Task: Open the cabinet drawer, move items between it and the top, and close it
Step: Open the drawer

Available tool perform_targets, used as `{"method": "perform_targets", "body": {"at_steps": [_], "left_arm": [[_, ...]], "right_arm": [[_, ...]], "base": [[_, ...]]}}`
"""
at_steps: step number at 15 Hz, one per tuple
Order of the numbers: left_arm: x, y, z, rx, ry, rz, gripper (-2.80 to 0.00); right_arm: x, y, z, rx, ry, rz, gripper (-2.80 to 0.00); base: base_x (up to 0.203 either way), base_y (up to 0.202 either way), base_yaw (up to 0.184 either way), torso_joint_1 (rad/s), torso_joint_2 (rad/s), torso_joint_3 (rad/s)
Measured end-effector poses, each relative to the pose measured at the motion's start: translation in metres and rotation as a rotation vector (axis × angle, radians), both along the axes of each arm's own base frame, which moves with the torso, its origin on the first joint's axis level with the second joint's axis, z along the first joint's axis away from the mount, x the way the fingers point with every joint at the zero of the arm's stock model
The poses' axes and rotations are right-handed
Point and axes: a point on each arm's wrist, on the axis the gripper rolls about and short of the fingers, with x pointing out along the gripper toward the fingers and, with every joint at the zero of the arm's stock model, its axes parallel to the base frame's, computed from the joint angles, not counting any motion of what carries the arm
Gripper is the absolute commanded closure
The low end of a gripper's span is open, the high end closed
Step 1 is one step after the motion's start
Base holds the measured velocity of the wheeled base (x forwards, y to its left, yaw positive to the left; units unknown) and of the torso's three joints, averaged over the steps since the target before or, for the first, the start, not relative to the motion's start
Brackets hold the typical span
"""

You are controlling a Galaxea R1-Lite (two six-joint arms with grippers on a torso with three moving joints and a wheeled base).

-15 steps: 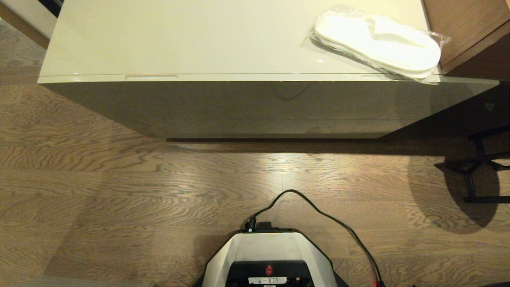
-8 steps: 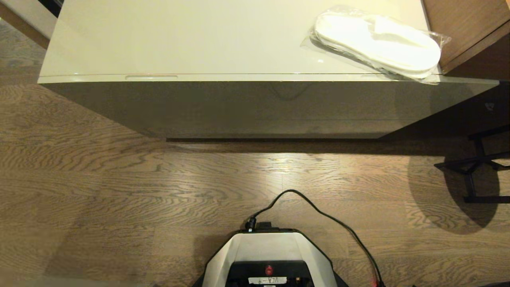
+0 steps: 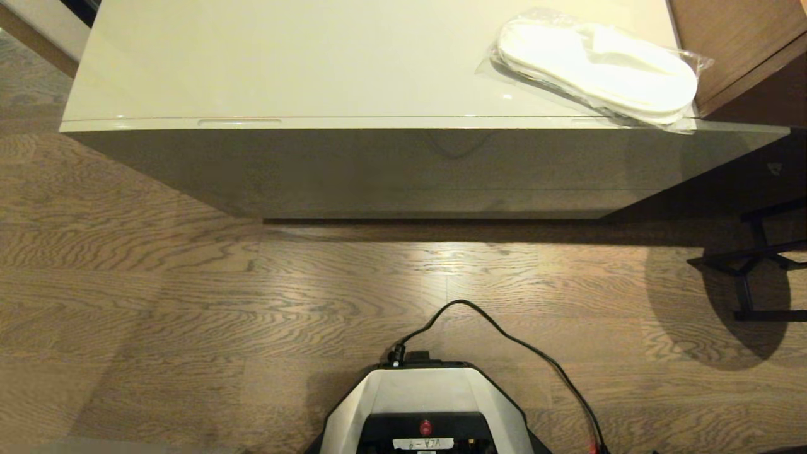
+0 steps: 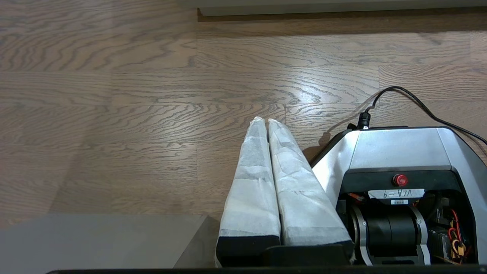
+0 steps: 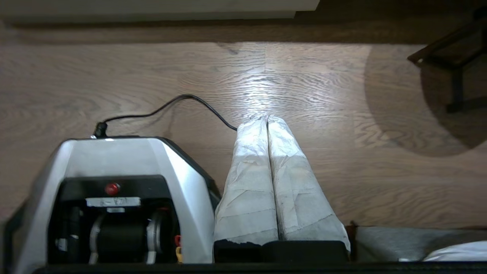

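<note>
Both the left gripper (image 4: 267, 121) and the right gripper (image 5: 267, 118) hang over the wood floor (image 3: 189, 302) beside the robot base (image 3: 423, 397), fingers pressed together and empty. The wrapped slipper pair (image 3: 599, 66) lies well apart from both, ahead on the surface (image 3: 284, 57), above the closed cabinet drawer (image 3: 378, 167).

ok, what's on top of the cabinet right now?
One wrapped slipper pair lies at the right end of the top, its plastic overhanging the front edge. Nothing else shows there. The drawer is shut, so its contents are hidden.

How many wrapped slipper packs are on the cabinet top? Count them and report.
1: the slipper pack lies at the right front corner of the top. The drawer is shut, so more may be hidden inside.
</note>
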Motion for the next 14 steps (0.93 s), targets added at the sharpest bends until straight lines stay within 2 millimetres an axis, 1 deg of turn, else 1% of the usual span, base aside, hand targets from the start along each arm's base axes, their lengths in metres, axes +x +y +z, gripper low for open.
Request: {"method": "perform_targets", "body": {"at_steps": [14], "left_arm": [[0.0, 0.0, 0.0, -0.001, 0.0, 0.0, 0.0]], "right_arm": [[0.0, -0.0001, 0.0001, 0.011, -0.001, -0.005, 0.0]], "base": [[0.0, 0.0, 0.0, 0.0, 0.0, 0.0]]}}
